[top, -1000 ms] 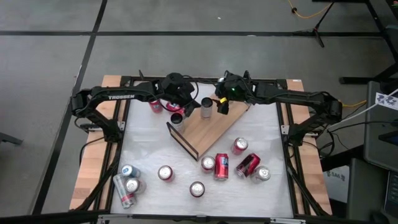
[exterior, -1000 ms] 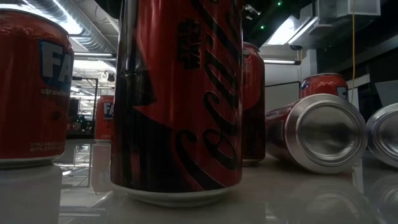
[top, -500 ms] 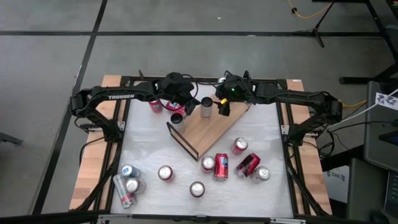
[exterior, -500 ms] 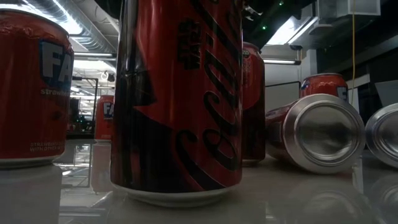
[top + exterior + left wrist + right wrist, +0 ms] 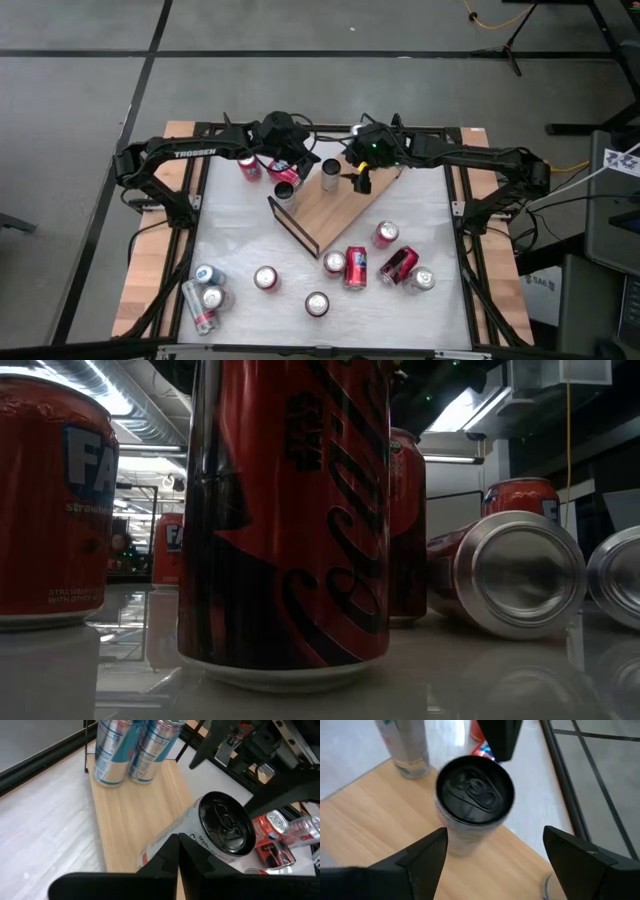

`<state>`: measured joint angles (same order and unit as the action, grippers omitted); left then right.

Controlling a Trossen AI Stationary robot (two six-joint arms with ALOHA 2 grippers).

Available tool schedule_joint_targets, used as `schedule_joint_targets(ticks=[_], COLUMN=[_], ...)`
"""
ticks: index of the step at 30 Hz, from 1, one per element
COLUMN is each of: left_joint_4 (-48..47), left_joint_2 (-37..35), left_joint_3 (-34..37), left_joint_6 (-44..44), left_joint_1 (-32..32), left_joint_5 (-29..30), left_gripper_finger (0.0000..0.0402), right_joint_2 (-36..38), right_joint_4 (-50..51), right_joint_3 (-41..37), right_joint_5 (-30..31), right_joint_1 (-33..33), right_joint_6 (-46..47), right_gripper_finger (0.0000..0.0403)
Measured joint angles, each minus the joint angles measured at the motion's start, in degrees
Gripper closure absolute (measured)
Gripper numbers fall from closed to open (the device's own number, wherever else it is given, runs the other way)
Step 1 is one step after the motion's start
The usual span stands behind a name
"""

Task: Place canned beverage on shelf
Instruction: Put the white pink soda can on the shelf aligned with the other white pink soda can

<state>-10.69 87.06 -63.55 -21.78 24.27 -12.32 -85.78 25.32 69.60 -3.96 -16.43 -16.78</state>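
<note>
Shelf (image 5: 335, 208) lies flat on the bench, rotated diagonal, one end near the bench's far edge, the other reaching toward bench centre.

Right gripper (image 5: 492, 857) is over the shelf's far end, jaws spread wide, nothing held. Black-topped can (image 5: 472, 802) stands upright on the wood between and ahead of its fingers (image 5: 422, 860), apart from both. Tall silver can (image 5: 409, 745) stands upright just beyond it on the same board.

Left gripper (image 5: 179, 857) is at the shelf's far-left side, jaws pressed together, empty. From its wrist view, the same black-topped can with a white sleeve (image 5: 220, 832) shows ahead of its fingertips; contact unclear. Two silver-blue cans (image 5: 132, 747) stand side by side at the board's far end in that view.

Loose stock on the bench: red cans (image 5: 262, 168) near the far edge under the left arm; cluster of red cans (image 5: 372, 262) near the near-right area, some upright, some tipped; silver/red cans (image 5: 204, 290) toward the near-left corner; two upright red cans between those groups.

Low view: upright red cola can (image 5: 285, 520) fills the foreground, tipped can (image 5: 515, 570) beside it, bottom facing camera.
</note>
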Motion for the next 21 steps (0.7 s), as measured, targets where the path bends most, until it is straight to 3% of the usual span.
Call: schedule_joint_targets(ticks=[21], left_joint_4=[-0.03], left_joint_2=[0.01], left_joint_3=[0.0], left_joint_6=[3.41], left_joint_1=[0.0], left_joint_5=[-0.2], left_gripper_finger=[0.0401], right_joint_2=[0.42], right_joint_4=[-3.4], right_joint_3=[0.0], right_joint_5=[-5.57], right_joint_1=[-0.09], right_joint_6=[-0.41], right_gripper_finger=[0.0081])
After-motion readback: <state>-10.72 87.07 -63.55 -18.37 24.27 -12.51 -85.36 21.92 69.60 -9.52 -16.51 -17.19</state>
